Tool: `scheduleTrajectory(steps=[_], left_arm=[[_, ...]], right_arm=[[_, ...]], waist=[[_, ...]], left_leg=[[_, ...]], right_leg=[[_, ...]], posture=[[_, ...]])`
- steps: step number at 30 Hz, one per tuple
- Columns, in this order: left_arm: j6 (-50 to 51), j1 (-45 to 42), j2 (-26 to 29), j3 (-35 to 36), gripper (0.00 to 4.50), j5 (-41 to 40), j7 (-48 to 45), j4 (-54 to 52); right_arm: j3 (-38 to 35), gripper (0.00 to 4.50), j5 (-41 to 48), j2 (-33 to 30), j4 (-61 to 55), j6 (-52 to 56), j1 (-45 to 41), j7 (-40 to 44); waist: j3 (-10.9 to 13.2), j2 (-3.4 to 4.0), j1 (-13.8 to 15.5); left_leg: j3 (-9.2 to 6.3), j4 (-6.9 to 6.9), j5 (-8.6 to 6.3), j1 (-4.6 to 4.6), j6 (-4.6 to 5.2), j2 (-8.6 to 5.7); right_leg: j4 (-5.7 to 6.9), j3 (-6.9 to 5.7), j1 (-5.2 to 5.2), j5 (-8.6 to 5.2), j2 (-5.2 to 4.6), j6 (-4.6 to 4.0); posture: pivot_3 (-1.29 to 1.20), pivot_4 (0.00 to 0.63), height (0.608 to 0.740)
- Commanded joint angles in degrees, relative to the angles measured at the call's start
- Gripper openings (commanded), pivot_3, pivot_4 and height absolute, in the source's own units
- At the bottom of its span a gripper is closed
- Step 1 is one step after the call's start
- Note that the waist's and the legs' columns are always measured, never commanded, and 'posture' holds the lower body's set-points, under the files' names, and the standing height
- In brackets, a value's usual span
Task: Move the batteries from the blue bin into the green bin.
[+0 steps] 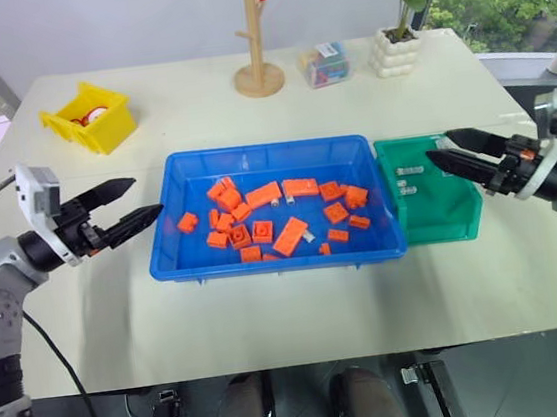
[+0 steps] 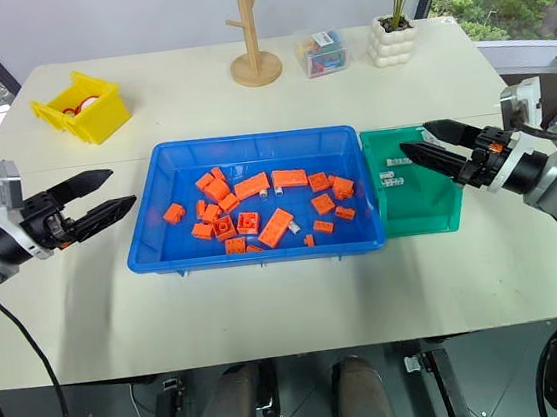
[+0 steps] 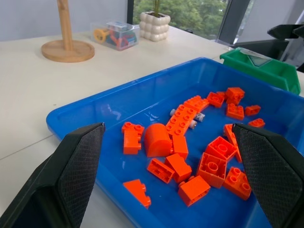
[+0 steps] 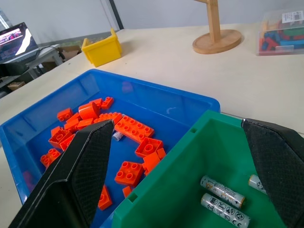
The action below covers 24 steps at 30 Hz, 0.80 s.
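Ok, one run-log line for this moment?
left gripper: open, beside bright-blue plastic tray | right gripper: open, over dark-green plastic bin | silvery batteries: three in bin

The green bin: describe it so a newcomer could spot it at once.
Start at the blue bin, the widest container on the table. The green bin sits right against the end by the right gripper. It is the small dark-green one holding silvery batteries, unlike the yellow bin across the table.

Silver-grey arms carry black two-finger grippers, left gripper [image 1: 129, 203] and right gripper [image 1: 445, 149]; black cables trail below.
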Motion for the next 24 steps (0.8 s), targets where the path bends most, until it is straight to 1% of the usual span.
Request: scheduleTrajectory(steps=[1, 24], left_arm=[[-0.6, -0.1, 0.4, 1.4, 4.50, -0.6, 0.3, -1.8], [-0.6, -1.1, 0.2, 1.2, 4.50, -0.9, 0.7, -1.0]], right_arm=[[-0.7, 4.42, 0.3, -0.1, -1.4, -1.2, -1.0, 0.1], [1.0, 4.42, -1.4, 0.5, 0.0, -3.7, -1.8, -0.8]], waist=[[0.0, 0.00, 0.0], [0.0, 0.00, 0.0]], left_leg=[[0.00, 0.00, 0.00, 0.00, 0.00, 0.00], [0.00, 0.00, 0.00, 0.00, 0.00, 0.00]], right_leg=[[0.00, 0.00, 0.00, 0.00, 0.00, 0.00], [0.00, 0.00, 0.00, 0.00, 0.00, 0.00]], posture=[[0.00, 0.150, 0.739], [0.00, 0.150, 0.739]])
